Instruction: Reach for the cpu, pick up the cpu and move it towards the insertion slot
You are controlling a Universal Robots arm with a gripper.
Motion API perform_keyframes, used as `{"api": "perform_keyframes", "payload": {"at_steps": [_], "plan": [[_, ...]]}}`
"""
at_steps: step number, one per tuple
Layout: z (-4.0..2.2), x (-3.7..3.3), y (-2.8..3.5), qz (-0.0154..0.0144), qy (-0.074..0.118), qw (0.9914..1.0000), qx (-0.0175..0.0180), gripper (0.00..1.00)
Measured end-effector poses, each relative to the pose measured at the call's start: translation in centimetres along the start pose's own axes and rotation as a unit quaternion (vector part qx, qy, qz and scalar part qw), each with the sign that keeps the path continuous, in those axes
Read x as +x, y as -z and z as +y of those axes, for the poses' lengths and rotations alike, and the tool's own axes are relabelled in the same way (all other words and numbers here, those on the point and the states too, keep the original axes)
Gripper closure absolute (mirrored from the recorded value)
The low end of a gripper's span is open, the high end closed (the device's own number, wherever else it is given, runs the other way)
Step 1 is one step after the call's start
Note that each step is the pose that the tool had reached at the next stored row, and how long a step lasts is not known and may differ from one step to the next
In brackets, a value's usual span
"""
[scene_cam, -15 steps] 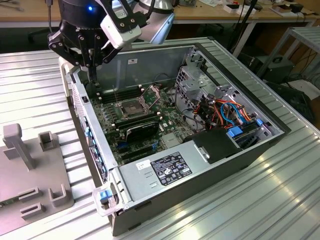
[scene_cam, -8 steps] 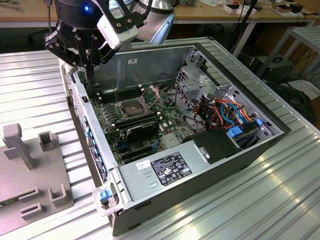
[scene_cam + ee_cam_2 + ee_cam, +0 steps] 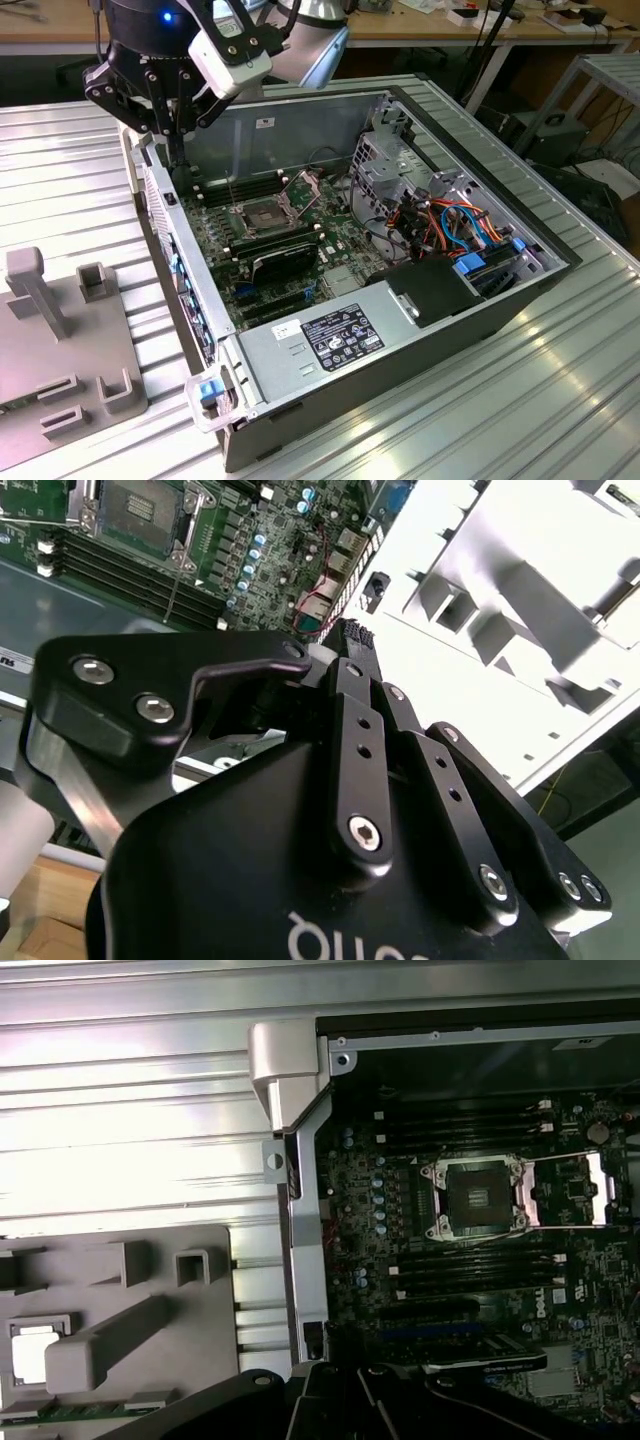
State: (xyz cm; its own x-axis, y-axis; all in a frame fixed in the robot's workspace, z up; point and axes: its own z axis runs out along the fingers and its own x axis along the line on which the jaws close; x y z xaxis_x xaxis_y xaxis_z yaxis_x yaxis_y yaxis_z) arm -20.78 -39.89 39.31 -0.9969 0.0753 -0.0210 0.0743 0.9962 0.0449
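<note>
Starting left: the cpu [image 3: 30, 1352] sits in a pocket of the grey fixture tray [image 3: 60, 340], around 8 o'clock from the computer case [image 3: 400, 380] in the exterior view, well apart from the gripper [image 3: 178, 150]. The gripper hovers over the case wall, at 11 o'clock from the insertion slot [image 3: 262, 215]. Can't tell if it's spread or pressed together (its own body blocks that). Risks, I'd guess: clipping the case wall, or a crooked grab against the pocket's edges. The tray runs off the exterior view's left.

Place: a lab or workshop.
Table: a big ribbed metal top [image 3: 560, 400].
On it: an open computer [image 3: 290, 130] and a grey parts holder [image 3: 40, 350].
Behind: long wooden benches [image 3: 400, 38] with stuff on them.
</note>
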Motion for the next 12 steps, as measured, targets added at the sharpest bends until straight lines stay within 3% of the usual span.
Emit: {"api": "perform_keyframes", "payload": {"at_steps": [12], "plan": [[-0.08, 1.08, 0.01, 0.0017, 0.000, 1.00000, 0.0001, 0.89]]}}
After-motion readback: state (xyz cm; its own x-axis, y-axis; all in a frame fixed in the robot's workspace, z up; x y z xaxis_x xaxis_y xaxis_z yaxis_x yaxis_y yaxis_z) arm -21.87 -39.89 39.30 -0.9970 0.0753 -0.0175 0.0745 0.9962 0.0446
